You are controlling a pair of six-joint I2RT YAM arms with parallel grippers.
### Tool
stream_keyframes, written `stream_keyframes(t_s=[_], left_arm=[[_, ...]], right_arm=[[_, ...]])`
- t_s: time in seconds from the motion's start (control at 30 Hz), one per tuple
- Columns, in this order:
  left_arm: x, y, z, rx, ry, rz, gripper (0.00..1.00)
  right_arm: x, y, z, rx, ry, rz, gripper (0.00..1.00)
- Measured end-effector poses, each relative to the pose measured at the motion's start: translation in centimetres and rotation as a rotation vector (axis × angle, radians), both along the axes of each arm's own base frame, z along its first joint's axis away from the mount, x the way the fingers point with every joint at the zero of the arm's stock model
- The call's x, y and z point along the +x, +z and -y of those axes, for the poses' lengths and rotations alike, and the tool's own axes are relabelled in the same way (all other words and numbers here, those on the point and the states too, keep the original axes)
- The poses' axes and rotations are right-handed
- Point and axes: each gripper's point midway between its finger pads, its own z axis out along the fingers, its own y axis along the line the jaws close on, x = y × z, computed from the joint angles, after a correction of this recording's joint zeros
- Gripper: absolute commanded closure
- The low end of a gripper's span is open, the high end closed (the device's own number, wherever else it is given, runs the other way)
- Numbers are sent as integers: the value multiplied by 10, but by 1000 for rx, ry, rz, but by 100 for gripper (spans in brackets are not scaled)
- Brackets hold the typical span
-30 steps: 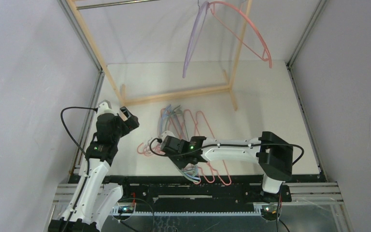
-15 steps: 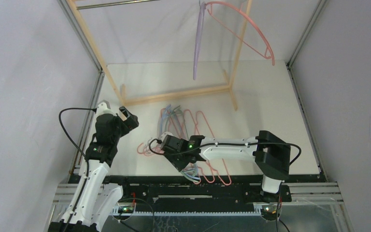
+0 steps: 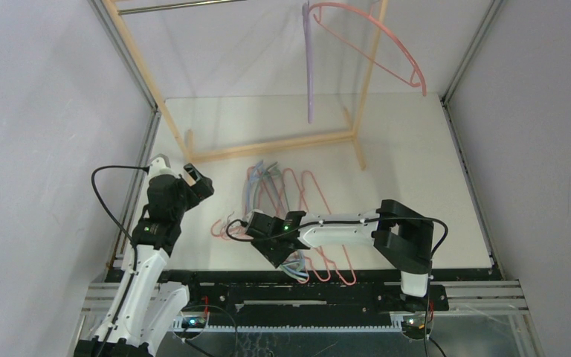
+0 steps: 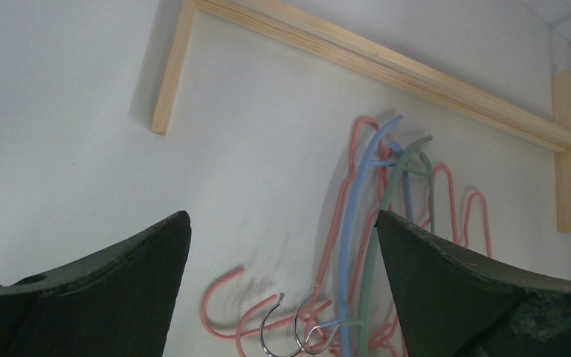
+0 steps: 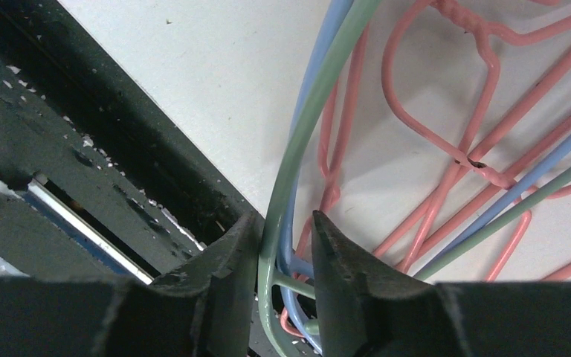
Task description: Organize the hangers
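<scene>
Over the left edge of the worktop point(image 3: 416, 171) the left gripper point(image 4: 282, 223) hovers with its jaws spread wide and nothing between them.

Right of it, near the middle of the front edge, the hangers point(image 3: 297, 201) lie flat in a tangled pile, mostly salmon-pink. The right gripper point(image 5: 284, 218) is down at the pile's near end, its jaws a little apart and astride the green hanger point(image 5: 279, 186) and the blue hanger point(image 5: 333, 22). The green wire lies against one pad, and a sliver of gap shows on the other side, so it does not look clamped.

These hangers are probably light, thin and springy, with a smooth coating that may slip in a pinch. They also hook into one another, so lifting one may well drag its neighbours. The neck just below the hook, or the shoulder bend, looks the best place to grip (the long straight runs would likely twist).

Toward the rear right, the wooden rack point(image 3: 268, 147) holds two hangers: a lavender hanger point(image 3: 309, 67) seen edge-on and a salmon-pink hanger point(image 3: 421, 80) beside it. Their hooks reach the top edge of the view, where the rail is not visible, and the stretch of rail point(image 3: 178, 6) in view at the left is bare.
</scene>
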Motion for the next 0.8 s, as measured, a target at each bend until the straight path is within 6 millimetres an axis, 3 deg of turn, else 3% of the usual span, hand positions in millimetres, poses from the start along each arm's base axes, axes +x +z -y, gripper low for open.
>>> stream_keyframes(t_s=[0.2,0.3,0.53,0.8], left_arm=[[0,0,0,0,0,0,0],[0,0,0,0,0,0,0],[0,1,0,0,2,4,0],[-1,4,-2,3,9,15,1]], right_arm=[[0,-4,-1,-6,6,-3,84],[2,-5,2,-12,2,-2,100],[9,6,8,-5,-1,-3,99],[19,62,15,134,-37,-92,94]])
